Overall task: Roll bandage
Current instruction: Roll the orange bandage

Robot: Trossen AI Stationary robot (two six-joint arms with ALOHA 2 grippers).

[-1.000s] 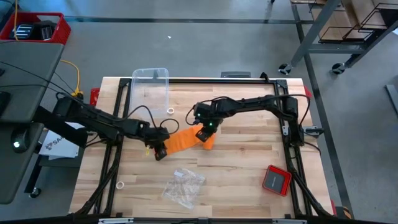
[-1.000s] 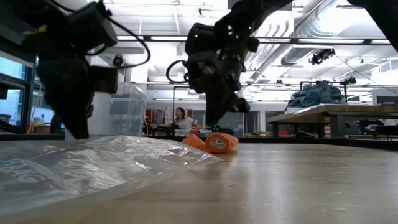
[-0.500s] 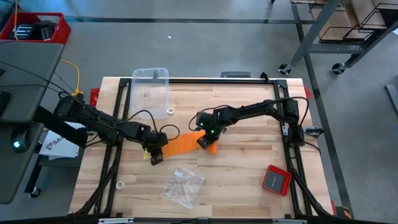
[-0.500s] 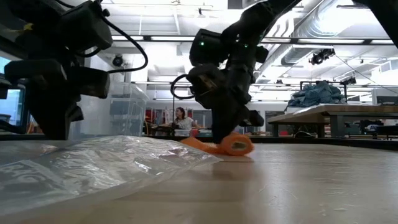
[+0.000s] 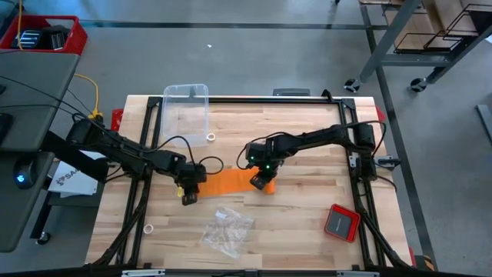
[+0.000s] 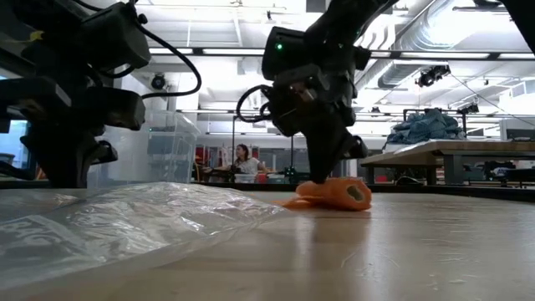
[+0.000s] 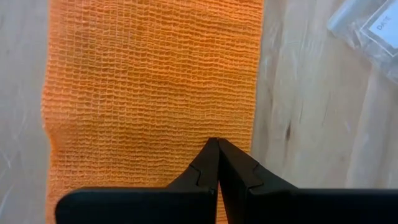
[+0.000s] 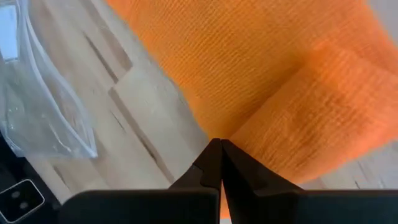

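The orange bandage (image 5: 231, 181) lies on the wooden table as a flat strip that ends in a small roll (image 5: 266, 185) on its right. The roll also shows in the low view (image 6: 344, 193). My right gripper (image 5: 260, 178) is shut, its fingertips down at the roll (image 8: 323, 106). My left gripper (image 5: 189, 192) is shut at the strip's left end, its tips over the flat weave (image 7: 155, 93). In the low view the plastic bag hides the left gripper's tips. My left gripper has its shut fingertips (image 7: 214, 155) down on the flat strip near its left end (image 7: 186, 124), coming from above. The strip lies flat on the table under them. My right gripper has its shut fingertips (image 8: 216, 155) against the roll's side (image 8: 267, 143), where the roll meets the flat strip. The fingers slant down from above (image 6: 330, 159). The roll rests on the table.
A crumpled clear plastic bag (image 5: 227, 228) lies near the front edge and fills the low view's left (image 6: 125, 217). A clear plastic box (image 5: 187, 104) stands at the far left. A red square device (image 5: 340, 222) lies at the near right. Two small white rings (image 5: 211, 138) (image 5: 148, 228) lie on the table.
My right gripper has gone toward the table's right and near edges, staying shut, and the roll has gone along the table with it. The flat strip between the two grippers now lies longer. My left gripper has shifted slightly toward the left edge.
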